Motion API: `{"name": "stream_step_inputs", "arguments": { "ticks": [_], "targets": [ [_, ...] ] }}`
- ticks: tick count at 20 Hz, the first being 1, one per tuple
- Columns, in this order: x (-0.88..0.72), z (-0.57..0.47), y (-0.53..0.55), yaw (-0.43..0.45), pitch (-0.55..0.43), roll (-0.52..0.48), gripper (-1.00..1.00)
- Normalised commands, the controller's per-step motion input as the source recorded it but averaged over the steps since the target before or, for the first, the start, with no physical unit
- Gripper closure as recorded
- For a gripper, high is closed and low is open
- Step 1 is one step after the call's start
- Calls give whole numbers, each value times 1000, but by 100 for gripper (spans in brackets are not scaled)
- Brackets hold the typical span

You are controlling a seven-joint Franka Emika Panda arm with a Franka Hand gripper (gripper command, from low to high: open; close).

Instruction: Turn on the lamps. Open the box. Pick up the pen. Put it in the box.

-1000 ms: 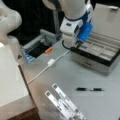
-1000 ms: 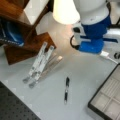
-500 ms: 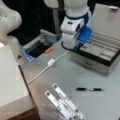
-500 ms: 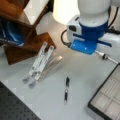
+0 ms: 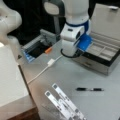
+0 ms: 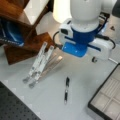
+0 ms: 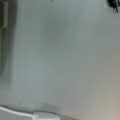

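The box (image 5: pixel 100 65) stands open at a front view's right, its lid (image 5: pixel 106 21) raised and grey compartments showing; its corner (image 6: pixel 106 101) also shows at a front view's bottom right. The thin black pen (image 5: pixel 90 89) (image 6: pixel 66 90) lies on the grey table, apart from the box. My gripper (image 5: pixel 70 53) hangs under the white and blue wrist, above the table between the box and a white cable, some way from the pen. One dark fingertip shows below the hand. A white lamp shade (image 6: pixel 61 10) glows brightly behind the arm.
Flat white strips (image 5: pixel 65 105) (image 6: pixel 40 65) lie near the pen. A white cable with a plug (image 5: pixel 50 62) (image 7: pixel 37 115) crosses the table. A dark open tray (image 5: pixel 37 48) sits at the left. A wooden stand (image 6: pixel 23 37) and a white block (image 5: pixel 10 82) border the table.
The arm's hand has shifted a little away from the box and lower over the table, towards the pen. The pen and the box have not moved.
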Motion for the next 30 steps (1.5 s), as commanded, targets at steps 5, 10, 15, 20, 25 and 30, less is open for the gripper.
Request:
{"name": "stream_step_inputs", "arguments": {
  "ticks": [5,10,15,20,25,30],
  "targets": [
    [376,6,-134,557,128,-203,-100],
    [352,42,-173,635,246,-77,-100],
    [407,13,-205,515,218,-12,-100],
    [364,-35,-113,431,194,2,-100],
    [288,-145,-40,243,148,9,-100],
    [295,-276,-34,154,71,9,-100]
  ]
}}
